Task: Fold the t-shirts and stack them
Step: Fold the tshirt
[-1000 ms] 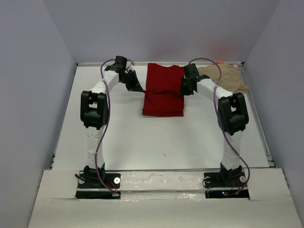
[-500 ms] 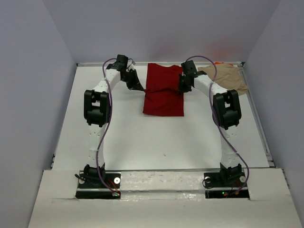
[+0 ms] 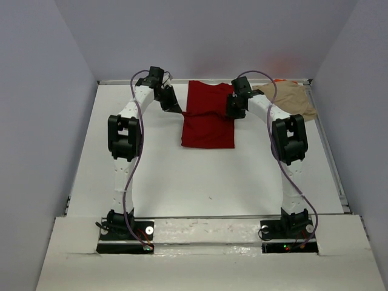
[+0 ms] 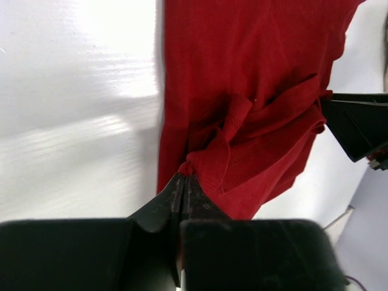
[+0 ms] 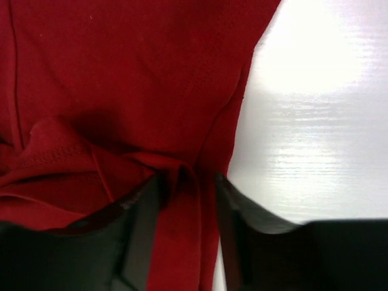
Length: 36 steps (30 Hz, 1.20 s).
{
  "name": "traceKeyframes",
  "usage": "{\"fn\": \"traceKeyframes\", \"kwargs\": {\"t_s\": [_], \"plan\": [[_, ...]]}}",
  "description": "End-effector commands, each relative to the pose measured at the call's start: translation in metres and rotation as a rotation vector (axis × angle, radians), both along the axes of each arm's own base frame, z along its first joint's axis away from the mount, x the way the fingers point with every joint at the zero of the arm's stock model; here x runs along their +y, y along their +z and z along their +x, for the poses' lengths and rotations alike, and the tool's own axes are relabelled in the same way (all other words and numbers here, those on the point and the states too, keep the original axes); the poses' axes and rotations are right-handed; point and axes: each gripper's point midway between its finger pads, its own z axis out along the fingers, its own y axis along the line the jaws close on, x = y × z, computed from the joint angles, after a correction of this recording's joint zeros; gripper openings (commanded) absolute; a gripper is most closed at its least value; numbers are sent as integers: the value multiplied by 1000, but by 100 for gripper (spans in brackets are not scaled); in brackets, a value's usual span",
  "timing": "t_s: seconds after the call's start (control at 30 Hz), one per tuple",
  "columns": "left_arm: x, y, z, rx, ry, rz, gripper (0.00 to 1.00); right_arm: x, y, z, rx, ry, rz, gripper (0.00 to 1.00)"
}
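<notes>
The table (image 3: 182, 182) was seen bare and white beside both sets of jaws. The red shirt (image 3: 209, 121), the largest piece, was spread flat between the two grippers, partly folded into a long panel, with its side edges at the jaw tips.

It was judged light, limp and prone to bunching. A pinch near an edge would be expected to drag only the top layer, so hold would best be taken at matching points on both side edges, through all layers, so that the fold goes over evenly.

The left gripper (image 4: 183, 179) was closed on a small gathered tuck of the red shirt's edge, the cloth puckering away from the tips. The right gripper (image 5: 185, 182) had its jaws apart, with a raised ridge of the opposite edge lying loose between them, not pressed by either finger.

The tan shirt (image 3: 294, 100) lay crumpled on the outer side of the right jaws, close to them, and was judged equally soft. A sliver of orange cloth (image 3: 280, 80) showed just beyond it, most of it hidden.

No container was seen in any view; the shirts lay directly on the table.
</notes>
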Motion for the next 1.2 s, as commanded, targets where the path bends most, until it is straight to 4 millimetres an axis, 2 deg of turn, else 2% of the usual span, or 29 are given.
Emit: {"fn": "traceKeyframes", "kwargs": {"t_s": [0.0,0.03,0.07,0.13,0.17,0.2,0.27,0.37,0.47,0.53,0.57,0.6,0.63,0.7,0.73,0.87,0.9,0.93,0.97,1.03,1.07,1.1,1.17], "plan": [[6,16,13,-73,5,54,16,-7,13,13,-50,7,-28,52],[8,15,16,-78,16,70,24,-7,14,14,-56,18,-35,53],[9,17,17,-84,20,94,34,-5,20,19,-72,23,-32,58],[15,25,28,-144,36,166,56,-4,28,23,-93,35,-33,59],[15,27,29,-154,35,165,56,-4,31,25,-102,37,-32,59],[15,30,29,-161,39,162,66,-2,31,26,-103,54,-30,59],[11,33,30,-180,29,147,71,-1,37,30,-117,61,-29,59],[7,34,34,-200,31,162,74,-1,41,30,-123,71,-34,59],[2,45,38,-249,30,193,75,-3,56,31,-165,89,-46,58],[2,62,35,-285,37,208,74,2,73,30,-213,133,-24,56],[5,68,36,-305,48,217,75,10,79,27,-220,165,10,49],[7,84,30,-330,54,215,75,23,82,20,-213,225,74,42],[7,96,30,-361,68,209,74,27,90,16,-218,240,102,22],[11,115,14,-385,71,191,74,38,92,6,-205,261,137,3],[11,127,3,-399,68,178,74,44,91,-2,-193,280,149,0],[10,151,-15,-445,71,187,71,49,92,-14,-194,291,120,0],[10,163,-20,-466,69,184,70,49,93,-15,-193,292,123,0],[11,169,-23,-473,73,186,69,56,94,-20,-189,316,139,0],[14,183,-29,-494,79,181,63,57,95,-24,-186,323,147,0],[10,184,-37,-495,65,154,52,64,97,-33,-169,361,190,0],[1,182,-44,-491,23,100,44,66,91,-39,-151,375,207,0],[-7,186,-47,-495,-2,61,39,71,97,-40,-161,393,231,0],[-19,168,-51,-452,-42,-20,30,79,92,-51,-139,439,281,0]]}}
